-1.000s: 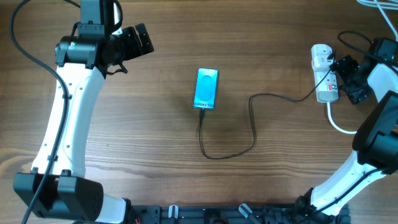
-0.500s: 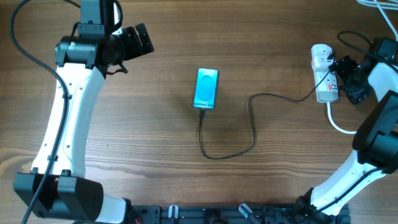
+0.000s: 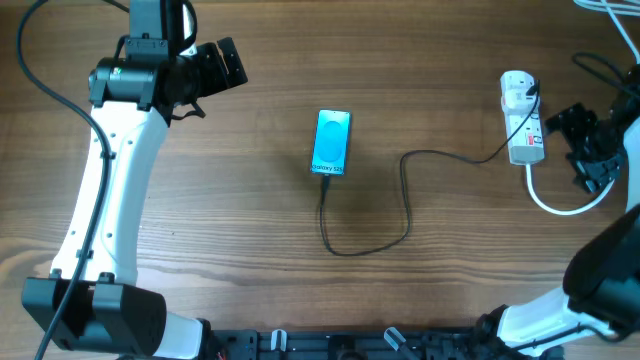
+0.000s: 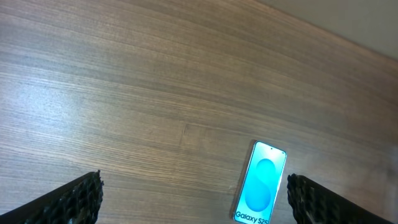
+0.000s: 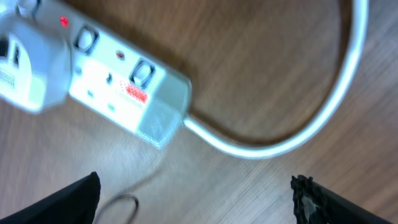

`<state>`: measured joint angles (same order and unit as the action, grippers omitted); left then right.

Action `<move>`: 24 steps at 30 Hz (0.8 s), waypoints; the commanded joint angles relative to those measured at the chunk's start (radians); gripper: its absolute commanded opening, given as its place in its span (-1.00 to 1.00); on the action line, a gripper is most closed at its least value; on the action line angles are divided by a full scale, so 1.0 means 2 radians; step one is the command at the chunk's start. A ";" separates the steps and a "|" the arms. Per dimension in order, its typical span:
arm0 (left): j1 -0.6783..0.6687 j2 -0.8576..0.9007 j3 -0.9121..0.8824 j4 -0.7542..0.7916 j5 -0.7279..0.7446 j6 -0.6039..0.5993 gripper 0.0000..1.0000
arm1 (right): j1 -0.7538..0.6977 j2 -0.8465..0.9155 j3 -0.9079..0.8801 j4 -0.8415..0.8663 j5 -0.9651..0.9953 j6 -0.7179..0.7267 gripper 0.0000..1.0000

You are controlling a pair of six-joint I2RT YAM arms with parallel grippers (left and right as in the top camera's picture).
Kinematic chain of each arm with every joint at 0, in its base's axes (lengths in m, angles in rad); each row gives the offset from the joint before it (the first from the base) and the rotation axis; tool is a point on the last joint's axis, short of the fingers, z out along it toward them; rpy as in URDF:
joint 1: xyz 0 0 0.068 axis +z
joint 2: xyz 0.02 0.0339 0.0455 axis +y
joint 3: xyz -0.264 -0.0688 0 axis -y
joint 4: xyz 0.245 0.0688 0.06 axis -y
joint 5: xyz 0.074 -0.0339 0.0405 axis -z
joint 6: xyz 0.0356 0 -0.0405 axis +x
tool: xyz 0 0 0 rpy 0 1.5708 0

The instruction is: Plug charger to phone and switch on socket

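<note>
Phone (image 3: 332,142), turquoise screen facing up, lies flat near the middle of a wooden surface (image 3: 200,230). Charger (image 3: 406,200), a thin black cable, meets the phone's end that carries the white text strip. From there it swings in a wide loop across the wood to the socket (image 3: 523,128), a white power strip lying near the right edge. The connector looks seated in the phone, though it is too small to be sure. At its far end the cable runs to a pale plug block (image 5: 25,62) sitting in the strip.

In the right wrist view a small red light (image 5: 63,21) glows beside one rocker switch. This suggests the socket may already be on, but blur keeps that from being certain. So the plugging step appears done, and the switching step looks done or very close to it.

Left gripper (image 4: 198,202) hangs above the surface, well apart from the phone on its left side, jaws released and spread wide, grasping nothing. Right gripper (image 5: 196,202) hovers just beside the socket without touching it, jaws likewise spread and empty.

Thick white cord (image 3: 548,203) curves out of the strip's end and lies beneath the right gripper, where a low reach toward the switches could snag it. The charger's black loop lies between phone and socket and could be dragged by a careless sweep.
</note>
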<state>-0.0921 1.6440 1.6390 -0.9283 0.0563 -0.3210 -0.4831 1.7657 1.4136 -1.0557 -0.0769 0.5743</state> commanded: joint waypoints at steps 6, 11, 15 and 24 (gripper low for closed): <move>0.003 0.003 -0.002 0.001 -0.006 -0.004 1.00 | 0.036 -0.152 -0.127 0.004 -0.036 -0.031 1.00; 0.003 0.003 -0.002 0.001 -0.006 -0.004 1.00 | 0.069 -0.297 -0.206 0.015 -0.081 -0.039 1.00; 0.003 0.003 -0.002 0.001 -0.006 -0.005 1.00 | 0.092 -0.368 -0.212 0.011 -0.081 -0.036 1.00; 0.003 0.003 -0.002 0.001 -0.006 -0.004 1.00 | 0.092 -0.378 -0.212 -0.017 -0.098 -0.023 1.00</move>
<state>-0.0921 1.6440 1.6390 -0.9279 0.0563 -0.3210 -0.3035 0.9955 0.9974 -1.0733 -0.2394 0.5194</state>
